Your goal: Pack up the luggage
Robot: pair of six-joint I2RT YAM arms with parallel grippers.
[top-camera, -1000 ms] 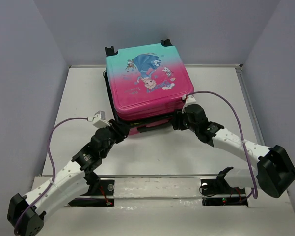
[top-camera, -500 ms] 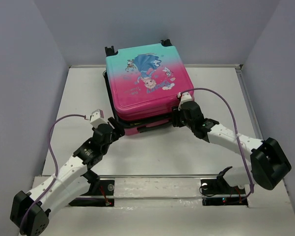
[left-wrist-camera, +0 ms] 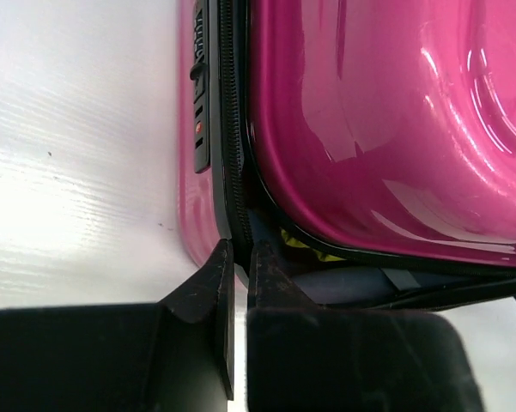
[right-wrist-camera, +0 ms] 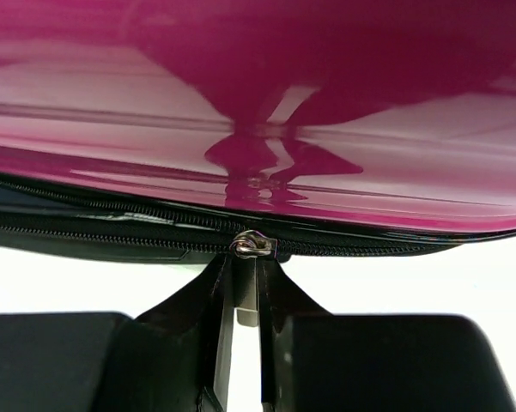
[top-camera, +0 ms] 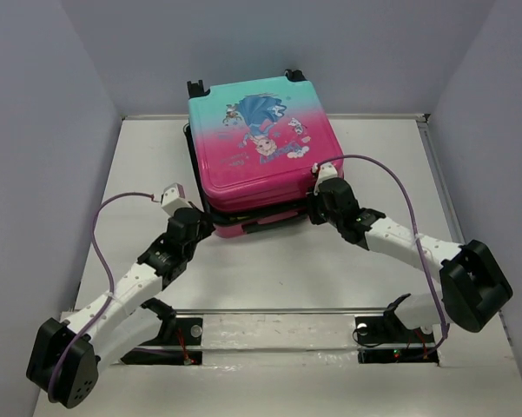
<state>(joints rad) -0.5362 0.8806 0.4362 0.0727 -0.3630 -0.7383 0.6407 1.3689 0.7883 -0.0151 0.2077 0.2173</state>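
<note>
Top external: luggage [top-camera: 256, 139] lies flat on the far half of the desk [top-camera: 269, 278], lid facing up, hasn't moved. Its near-left corner isn't closed: the gap shows dark lining [left-wrist-camera: 343, 283] and something yellow [left-wrist-camera: 305, 247]. Right claw [right-wrist-camera: 245, 296] has just clamped on the zipper pull [right-wrist-camera: 246, 307] at the near-right side. Left claw [left-wrist-camera: 240, 266] has swung in to the near-left corner, fingers now almost together at the zip track [left-wrist-camera: 230, 129]; can't tell if it's pinching anything. My read: contents are in and we're at zip-up. Right is set to drag the slider [right-wrist-camera: 253, 245], left looks placed to steady the corner.
</note>
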